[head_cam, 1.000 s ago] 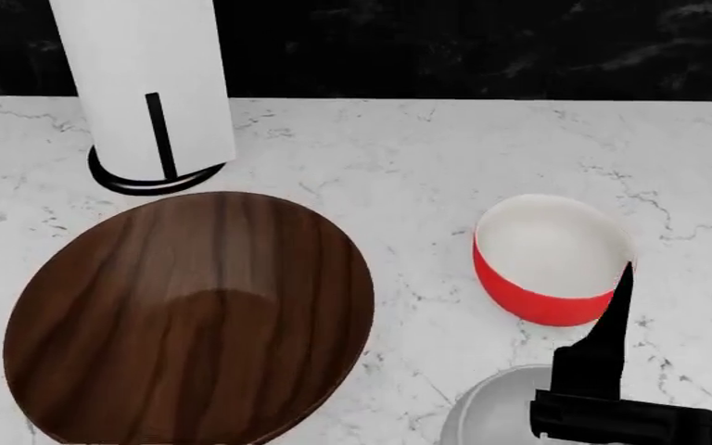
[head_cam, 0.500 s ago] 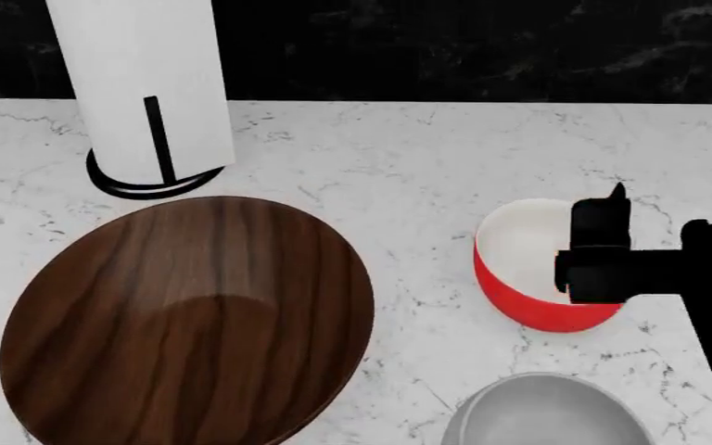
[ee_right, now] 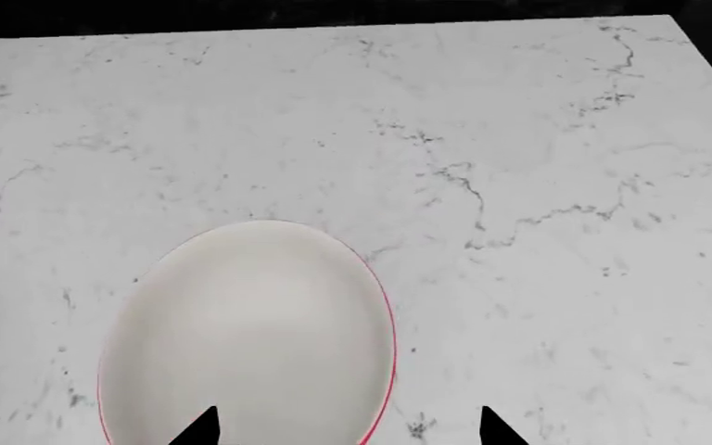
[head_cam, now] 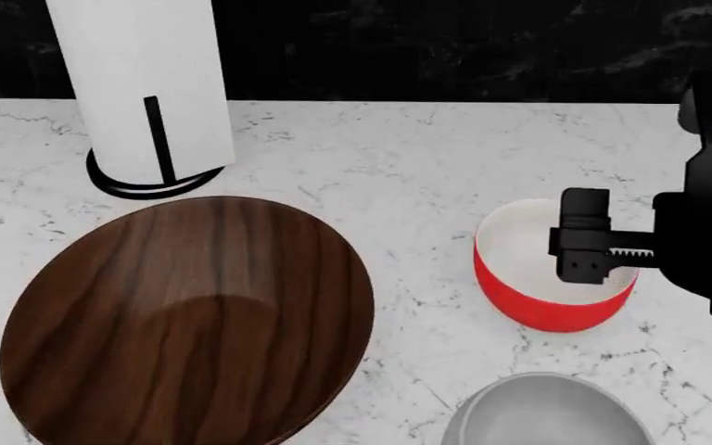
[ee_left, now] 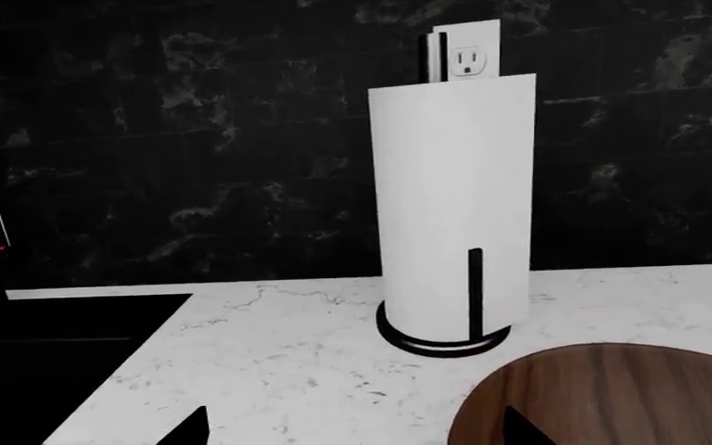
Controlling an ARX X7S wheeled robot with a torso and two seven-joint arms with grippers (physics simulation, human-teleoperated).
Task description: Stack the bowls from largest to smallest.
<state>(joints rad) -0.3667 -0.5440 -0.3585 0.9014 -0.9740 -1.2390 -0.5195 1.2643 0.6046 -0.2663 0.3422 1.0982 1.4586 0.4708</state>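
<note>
The wide dark-brown wood-grain bowl [head_cam: 189, 320] sits on the white marble counter at the left. The red bowl with a white inside [head_cam: 532, 278] stands right of it. The light-grey bowl [head_cam: 541, 413] is cut off by the bottom edge. My right gripper [head_cam: 585, 246] hovers over the red bowl's right side. In the right wrist view it [ee_right: 346, 428] is open, with one fingertip over the bowl's white inside [ee_right: 251, 334] and the other over bare counter, so the rim lies between them. My left gripper [ee_left: 356, 431] is open and empty, with the wood bowl's edge [ee_left: 616, 394] by one fingertip.
A tall white paper-towel roll on a black holder [head_cam: 146, 83] stands behind the wood bowl, and also shows in the left wrist view [ee_left: 455, 204]. A dark marble wall with an outlet [ee_left: 471, 60] is behind it. A black recess [ee_left: 59, 371] borders the counter.
My right gripper has moved from the bottom edge near the grey bowl up and over the red bowl. The bowls have not moved.
</note>
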